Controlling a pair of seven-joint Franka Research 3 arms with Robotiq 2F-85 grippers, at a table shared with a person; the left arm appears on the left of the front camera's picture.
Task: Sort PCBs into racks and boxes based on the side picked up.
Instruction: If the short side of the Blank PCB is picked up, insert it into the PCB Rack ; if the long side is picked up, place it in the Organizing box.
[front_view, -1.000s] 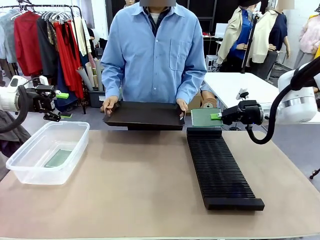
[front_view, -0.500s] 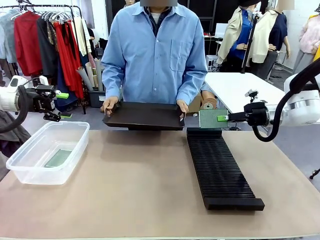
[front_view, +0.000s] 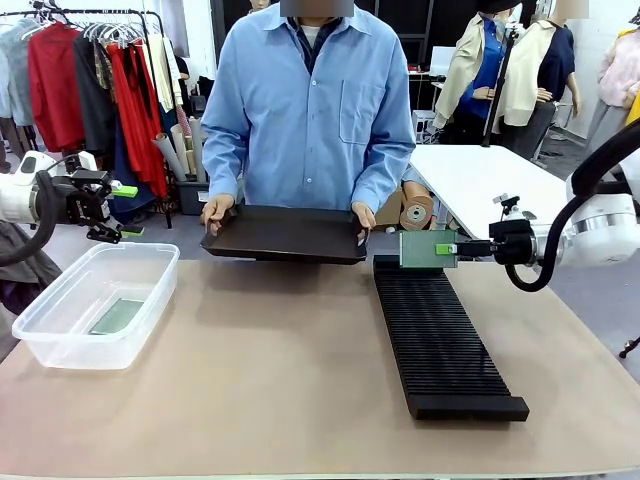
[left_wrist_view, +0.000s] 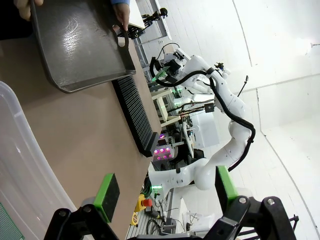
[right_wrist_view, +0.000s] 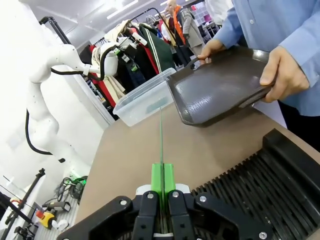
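1. Nearest us, the rack (front_view: 440, 335) lies on the right half of the table (front_view: 260, 390), running near to far. Its slots look empty as far as we can tell.
2. The tub (front_view: 60, 330) sits at left with a spare PCB (front_view: 117, 316) flat on its floor.
3. The left gripper (front_view: 127, 211) hovers just past the tub's far left corner, fingers spread wide with nothing between them.
4. The right gripper (front_view: 446, 248) pinches the held PCB (front_view: 420, 248) by its right edge, pads closed on it. The board stands upright just over the rack's far end, and we judge it isn't seated yet.
5. We judge the step in hand is slotting. To do it well, keep the board vertical with its bottom edge parallel to the slots. Pick one slot, lower straight, and open only once it is seated.
6. Farthest, a person holds the tray (front_view: 285, 233) at both ends. One hand (front_view: 362, 214) is near the held PCB, so we wouldn't swing the board that way.
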